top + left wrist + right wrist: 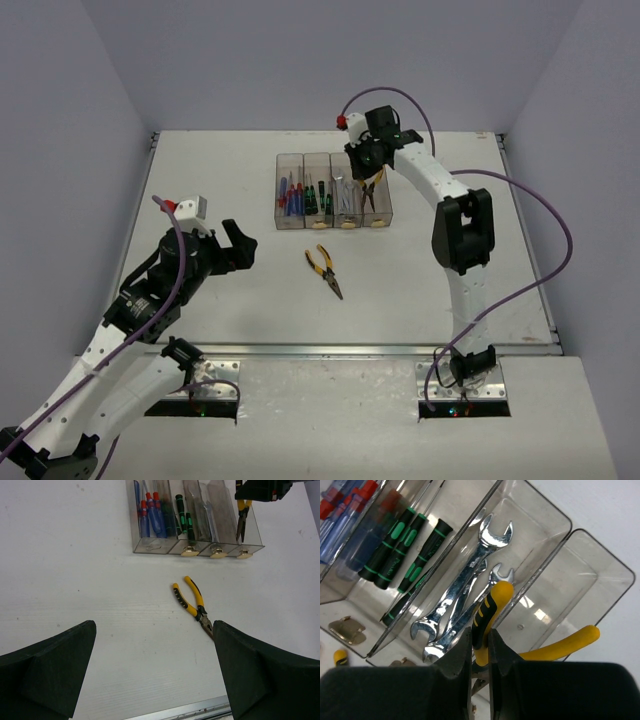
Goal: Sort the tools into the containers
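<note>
From above, four narrow clear smoky-plastic bins (335, 160) joined in a row stand on the far half of the white surface (200, 180). From left to right they hold blue-and-red-handled screwdrivers (288, 192), thin green-and-black-handled screwdrivers (317, 196) and silver open-end wrenches (346, 196). The right end effector (366, 168) hangs over the rightmost bin, closed on a pair of yellow-and-black-handled pliers (375, 181). A second pair of yellow-and-black-handled pliers (324, 268) lies flat on the surface, in front of the bins and apart from them. The left end effector (238, 245) is to the left of this loose pair, well apart from it, with its jaws wide open and nothing between them.

In the left wrist view, its two dark fingers (50, 675) frame bare surface. The second pair lies ahead between them, handles spread toward the bins, nose pointing near and right. Small yellowish tabs (190, 551) sit at the near ends of the bins. The gripped pliers hang nose down in the rightmost bin; whether they touch its floor I cannot tell.

In the right wrist view, the black fingers (462, 655) pinch one yellow-and-black handle. The other handle juts out to the right across the rightmost bin. The wrenches lie side by side in the next bin, and the screwdrivers lie in the two bins beyond it.
</note>
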You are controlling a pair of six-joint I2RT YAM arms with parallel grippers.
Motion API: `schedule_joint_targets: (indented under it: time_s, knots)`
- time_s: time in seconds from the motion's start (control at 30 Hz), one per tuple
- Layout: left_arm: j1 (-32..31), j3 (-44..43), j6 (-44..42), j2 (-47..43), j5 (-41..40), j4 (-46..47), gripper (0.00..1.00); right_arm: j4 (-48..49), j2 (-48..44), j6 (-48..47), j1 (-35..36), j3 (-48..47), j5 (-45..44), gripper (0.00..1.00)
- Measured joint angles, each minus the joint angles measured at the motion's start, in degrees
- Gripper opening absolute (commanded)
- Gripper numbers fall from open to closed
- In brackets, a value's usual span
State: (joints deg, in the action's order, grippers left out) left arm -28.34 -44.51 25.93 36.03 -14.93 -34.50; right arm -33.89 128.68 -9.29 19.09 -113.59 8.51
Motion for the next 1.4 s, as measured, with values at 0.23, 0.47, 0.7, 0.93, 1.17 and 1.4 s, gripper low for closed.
schedule_joint_targets:
  time_s: [0.23,0.47,0.7,0.93,1.17,1.4]
  knots:
    - [0.00,0.00,0.00,0.11,-0.01,-0.02,1.00,0.35,-2.36,1.23,-4.70,3.55,14.60,0.00]
    - [0.00,0.00,0.00,0.11,-0.03,0.00,1.00,1.72,-3.65,5.31,-11.33,3.53,30.45,0.00]
    - [0.00,0.00,0.00,0.15,-0.03,0.00,1.00,0.15,0.48,7.38,-16.00,-3.28,46.34,0.00]
    - [0.00,0.00,0.00,0.54,-0.03,-0.02,1.00,-1.27,4.40,7.40,-16.07,-6.12,53.90,0.00]
    - [0.00,0.00,0.00,0.79,-0.03,-0.02,1.00,-1.11,8.51,7.75,-16.06,-7.42,54.38,0.00]
    - [0.00,0.00,0.00,1.11,-0.03,-0.02,1.00,-0.16,11.38,9.41,-17.61,-9.83,54.71,0.03]
